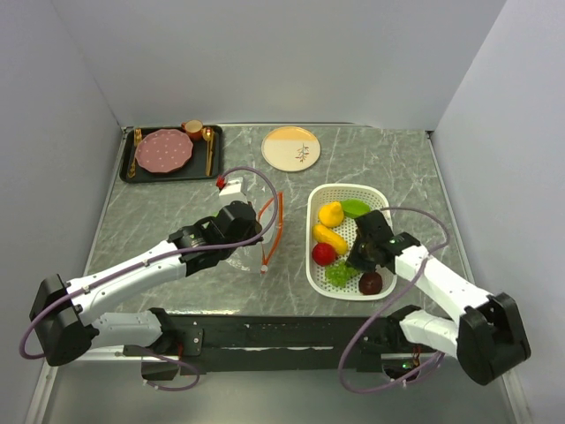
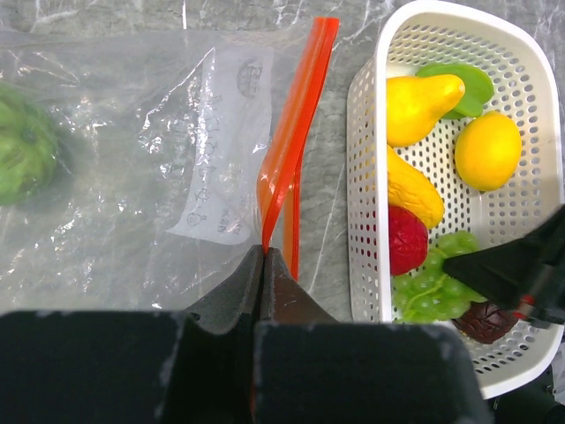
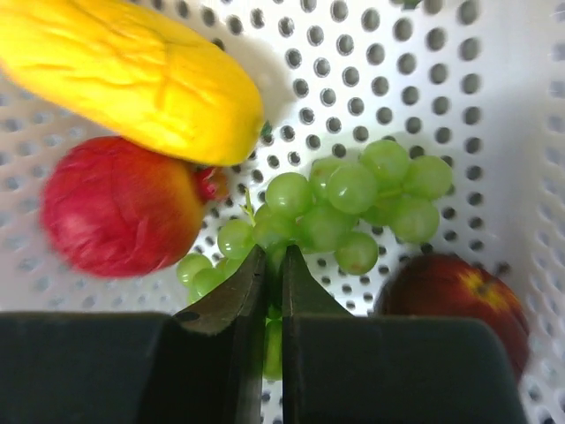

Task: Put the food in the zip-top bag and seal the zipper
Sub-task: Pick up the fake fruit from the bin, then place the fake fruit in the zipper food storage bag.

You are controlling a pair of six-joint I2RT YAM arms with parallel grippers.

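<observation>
My left gripper (image 2: 265,253) is shut on the orange-red zipper (image 2: 296,132) of the clear zip-top bag (image 2: 132,177), which lies on the table left of the white basket (image 2: 364,177). Through the plastic a green piece (image 2: 22,155) shows. My right gripper (image 3: 274,258) is down in the basket, shut on the green grapes (image 3: 353,199). Around them lie a red ball (image 3: 119,208), a long yellow piece (image 3: 132,75) and a dark maroon ball (image 3: 459,305). The top view also shows a yellow pear (image 1: 330,213) and a green leafy piece (image 1: 357,208).
A black tray (image 1: 128,168) at the back left holds a pink scalloped plate (image 1: 162,151), a cup and gold cutlery. A round cream-and-orange plate (image 1: 290,147) sits at the back centre. Walls enclose the table on three sides.
</observation>
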